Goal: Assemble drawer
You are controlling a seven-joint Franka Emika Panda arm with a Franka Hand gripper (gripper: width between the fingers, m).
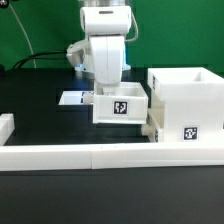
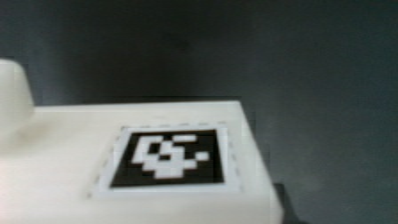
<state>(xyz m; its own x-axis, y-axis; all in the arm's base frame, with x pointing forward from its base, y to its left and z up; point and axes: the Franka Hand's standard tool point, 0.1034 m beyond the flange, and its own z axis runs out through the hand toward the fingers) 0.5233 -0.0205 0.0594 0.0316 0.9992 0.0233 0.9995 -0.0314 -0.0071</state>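
A white robot arm [image 1: 105,45] reaches down over a black desk [image 1: 40,110] and meets a small white tray [image 1: 121,104] near the middle of the exterior view; the tray's front face carries a black-and-white square tag [image 1: 121,107]; the jaws are nearly shut and clamped on something, most likely the tray. At three o'clock from the tray, just beside it, stands the tall boxy casing [image 1: 186,103], open at the top, with a small tag low on its front; whether the two touch is unclear. A long low white rail [image 1: 100,154] runs across at six o'clock. A flat sheet of printed tags [image 1: 72,98] lies at nine o'clock from the tray. The wrist view shows a blurred tag on a white surface [image 2: 178,125], close up.
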